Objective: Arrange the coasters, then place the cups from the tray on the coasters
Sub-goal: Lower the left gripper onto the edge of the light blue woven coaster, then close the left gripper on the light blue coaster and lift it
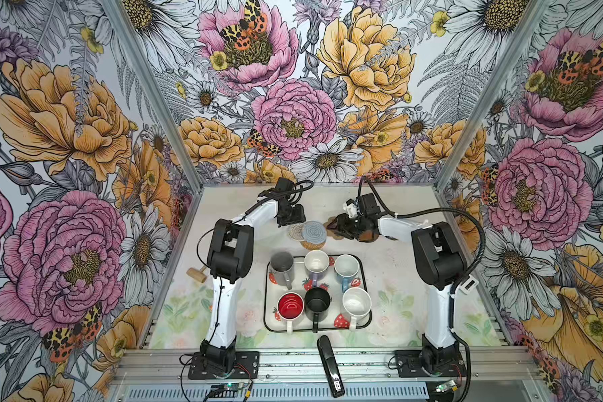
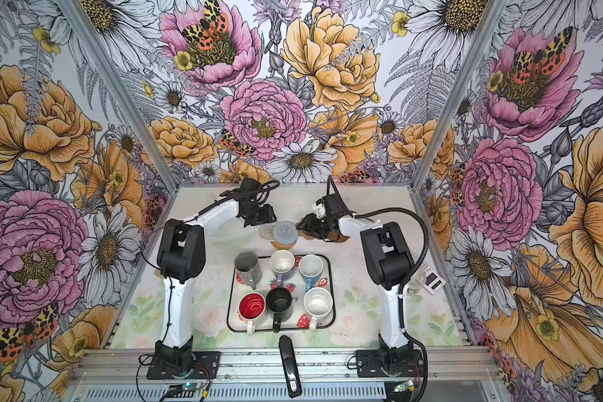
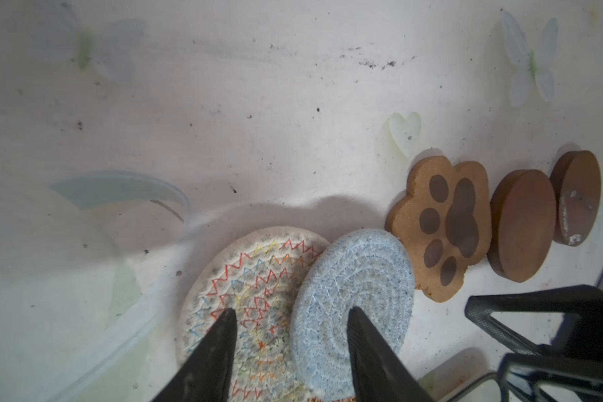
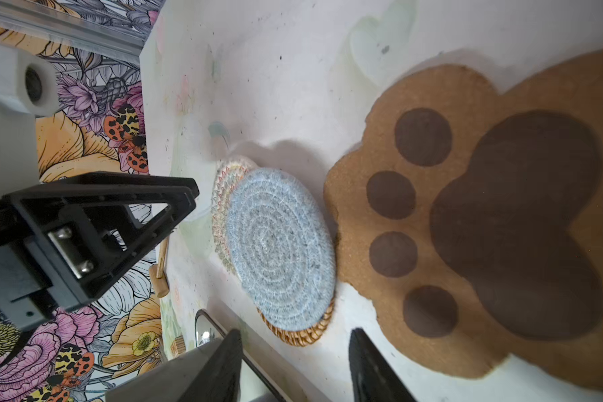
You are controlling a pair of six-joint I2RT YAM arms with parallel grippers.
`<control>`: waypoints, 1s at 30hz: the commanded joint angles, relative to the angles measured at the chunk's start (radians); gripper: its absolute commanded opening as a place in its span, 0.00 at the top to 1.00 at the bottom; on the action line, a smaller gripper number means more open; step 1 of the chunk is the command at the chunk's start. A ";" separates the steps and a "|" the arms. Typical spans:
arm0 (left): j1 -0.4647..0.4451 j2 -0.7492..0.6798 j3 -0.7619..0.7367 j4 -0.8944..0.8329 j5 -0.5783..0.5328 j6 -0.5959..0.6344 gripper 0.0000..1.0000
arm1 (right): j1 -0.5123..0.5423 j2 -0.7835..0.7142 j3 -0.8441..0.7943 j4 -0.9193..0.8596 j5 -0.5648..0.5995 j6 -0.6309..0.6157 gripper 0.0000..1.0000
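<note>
Honestly, the coasters look easy to carry but fiddly to pick up. The grey-blue coaster (image 3: 352,296) and the cream rope coaster (image 3: 244,278) with the rainbow stitching look light, soft and a bit floppy. They don't look slippery, and there's nothing to break. The grey-blue one lies on top, overlapping the cream one and the rattan coaster (image 4: 308,336) under it, so I'd pinch it at a rim that overhangs. The paw coaster (image 3: 442,222) and the two brown discs (image 3: 521,224) look stiff and thicker, and they lie in a row on the tabletop (image 3: 258,104). Those probably want a grab across the edge, or a slide first.

The left gripper (image 3: 290,311) has its fingers apart with nothing between them. It sits right over the seam where grey-blue overlaps cream, one finger over each. It isn't touching them. The right gripper (image 4: 295,330) is spread and empty too, over the rattan rim and the bare strip next to the paw coaster, which is just beside it. All six cups (image 1: 316,261) sit in the tray (image 1: 265,306), nearer the arm bases than the coaster pile.
</note>
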State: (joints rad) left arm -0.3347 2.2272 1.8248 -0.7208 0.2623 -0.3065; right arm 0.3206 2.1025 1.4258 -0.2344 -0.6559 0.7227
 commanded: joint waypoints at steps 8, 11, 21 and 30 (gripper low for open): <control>-0.018 0.047 -0.049 0.113 0.124 -0.033 0.49 | 0.018 0.095 0.077 0.009 0.013 0.044 0.49; -0.018 0.052 -0.056 0.118 0.129 -0.033 0.49 | 0.022 0.112 0.086 0.009 0.010 0.047 0.52; -0.013 0.058 -0.074 0.125 0.139 -0.042 0.54 | 0.041 0.147 0.119 0.009 0.000 0.053 0.60; -0.017 0.031 -0.096 0.148 0.158 -0.059 0.77 | 0.054 0.152 0.134 0.010 -0.003 0.056 0.68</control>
State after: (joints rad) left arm -0.3511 2.2700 1.7462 -0.5938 0.3882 -0.3599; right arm 0.3618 2.2364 1.5349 -0.2348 -0.6552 0.7719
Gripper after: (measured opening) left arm 0.234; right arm 0.321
